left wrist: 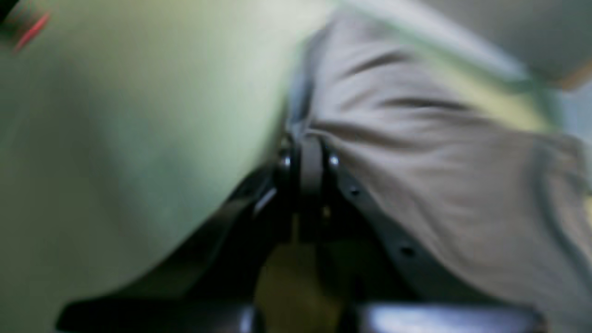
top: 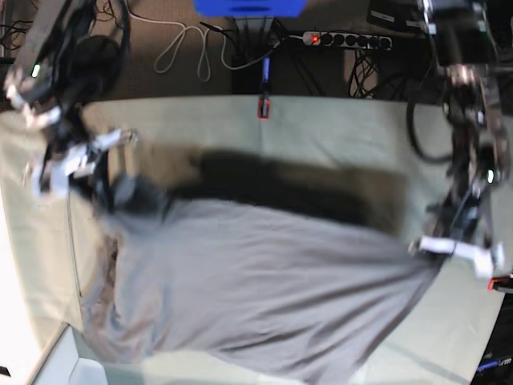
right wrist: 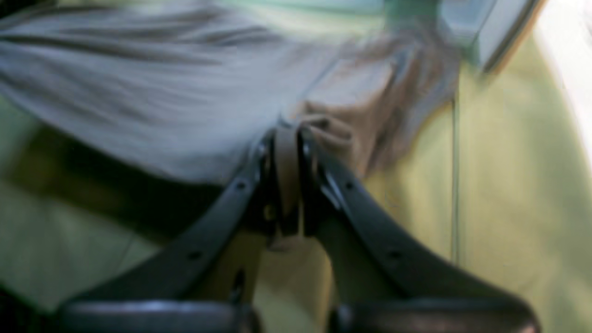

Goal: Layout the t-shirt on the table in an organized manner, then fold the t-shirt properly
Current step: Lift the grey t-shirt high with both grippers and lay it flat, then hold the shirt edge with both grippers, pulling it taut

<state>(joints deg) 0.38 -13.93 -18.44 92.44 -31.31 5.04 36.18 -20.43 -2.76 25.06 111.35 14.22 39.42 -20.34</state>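
Note:
The dark grey t-shirt (top: 256,289) hangs stretched between both grippers above the table (top: 337,128), casting a dark shadow on the cloth behind it. My left gripper (top: 437,241) is at the right of the base view, shut on one edge of the shirt. In the left wrist view its fingertips (left wrist: 307,143) pinch a fold of t-shirt (left wrist: 439,185) over the table (left wrist: 138,138). My right gripper (top: 120,192), at the left of the base view, is shut on the opposite edge. The right wrist view shows its tips (right wrist: 286,129) clamped on bunched t-shirt (right wrist: 162,101). All views are blurred.
A red clamp (top: 262,107) sits at the table's far edge, another (top: 501,282) at its right edge. Beyond the far edge lie a power strip (top: 345,38), white cables (top: 188,48) and a blue object (top: 248,6). The shirt's lower part droops near the table's front left corner (top: 72,365).

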